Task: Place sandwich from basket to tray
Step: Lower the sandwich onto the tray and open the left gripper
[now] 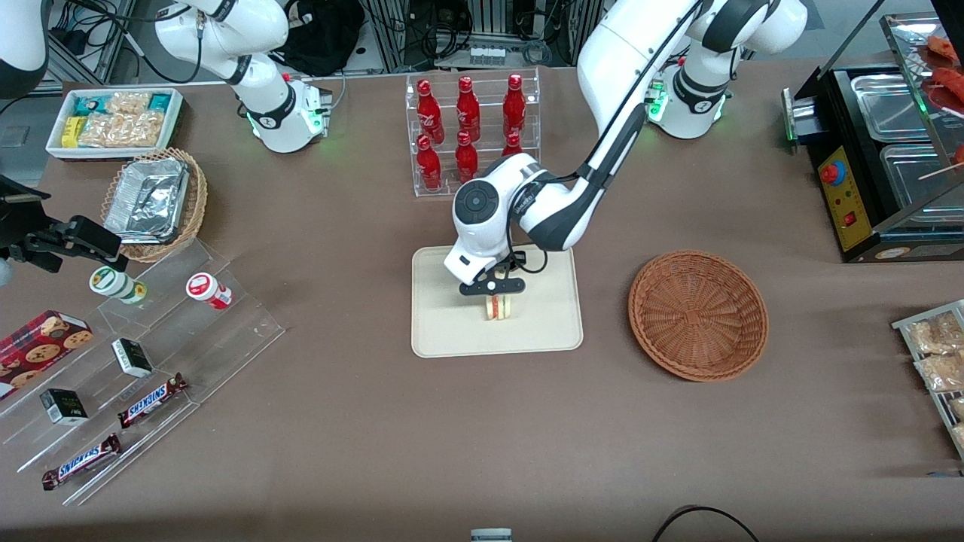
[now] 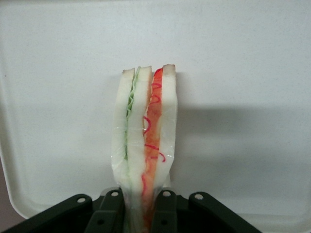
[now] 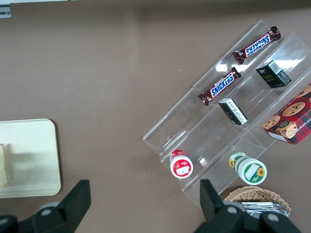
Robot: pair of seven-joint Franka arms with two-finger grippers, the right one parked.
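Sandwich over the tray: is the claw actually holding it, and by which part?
Yes. The gripper is shut on the sandwich, pinching its flat bread faces at one end, cut edge showing, above the tray. The basket is empty.

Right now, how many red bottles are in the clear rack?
6, in two rows of three: upper row; lower row, and one partly hidden by the arm. The pincer holds the sandwich over the tray.

Matt smooth plastic tray [image 1: 444, 331]; rough woven wicker basket [image 1: 698, 313].
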